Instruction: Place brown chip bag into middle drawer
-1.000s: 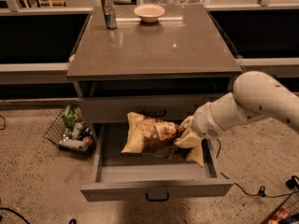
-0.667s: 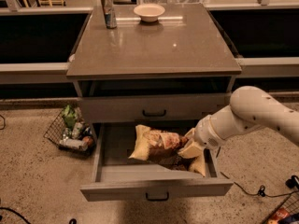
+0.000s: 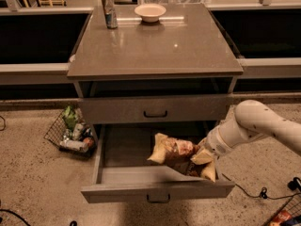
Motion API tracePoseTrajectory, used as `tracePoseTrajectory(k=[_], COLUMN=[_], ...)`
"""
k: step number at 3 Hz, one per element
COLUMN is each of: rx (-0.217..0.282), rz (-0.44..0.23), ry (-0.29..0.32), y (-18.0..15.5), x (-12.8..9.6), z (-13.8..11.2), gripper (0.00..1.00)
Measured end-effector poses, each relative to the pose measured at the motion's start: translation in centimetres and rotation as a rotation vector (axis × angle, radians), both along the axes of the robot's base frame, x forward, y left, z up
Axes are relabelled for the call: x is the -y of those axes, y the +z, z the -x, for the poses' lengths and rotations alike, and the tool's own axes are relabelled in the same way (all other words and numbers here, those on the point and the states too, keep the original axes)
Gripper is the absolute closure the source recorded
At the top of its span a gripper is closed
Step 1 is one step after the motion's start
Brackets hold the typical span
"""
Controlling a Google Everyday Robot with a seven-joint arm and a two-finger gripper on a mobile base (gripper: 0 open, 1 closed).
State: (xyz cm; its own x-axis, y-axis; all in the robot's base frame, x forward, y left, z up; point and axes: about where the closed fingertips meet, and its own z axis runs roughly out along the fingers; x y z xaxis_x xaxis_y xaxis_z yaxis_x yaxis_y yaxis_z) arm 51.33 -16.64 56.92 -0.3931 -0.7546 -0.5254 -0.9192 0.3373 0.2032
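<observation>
Low at the right end of the middle drawer (image 3: 141, 177), pulled out beneath the closed upper one, the gripper (image 3: 206, 153) meets the pale yellow end of the brown chip bag (image 3: 173, 149). The bag lies tilted over the tray's right half, its lower corner at the front wall. The gripper still clamps the bag.

Risks, as I judge them:
- (a) The corner by the front wall may ride over it, leaving the bag hanging out to jam a closing drawer.
- (b) Crinkly film may cling and be dragged up when I withdraw.
- (c) The wrist sits just beside the right side wall and below the upper drawer front (image 3: 155, 111), so a careless lift could strike either.

Open room: the tray's left half is bare, offering space to lay the bag flat. A cable (image 3: 249, 190) crosses the floor at right, and the wire basket (image 3: 70, 134) stands well apart at left.
</observation>
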Motion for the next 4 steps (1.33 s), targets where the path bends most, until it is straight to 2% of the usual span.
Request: tracePoseTrajectory(k=[1,2,3,4], rx=[-0.006,-0.007,0.003,0.011], rz=[-0.003,-0.003,-0.014,-0.016], ry=[-0.101,-0.102,-0.111,-0.123], y=[-3.6,-3.6,-5.8,-9.2], x=[2.5,2.5,2.3,1.7], z=[-2.1,-2.1,-4.3,-7.9], gripper=[1.0,1.0,1.0,1.0])
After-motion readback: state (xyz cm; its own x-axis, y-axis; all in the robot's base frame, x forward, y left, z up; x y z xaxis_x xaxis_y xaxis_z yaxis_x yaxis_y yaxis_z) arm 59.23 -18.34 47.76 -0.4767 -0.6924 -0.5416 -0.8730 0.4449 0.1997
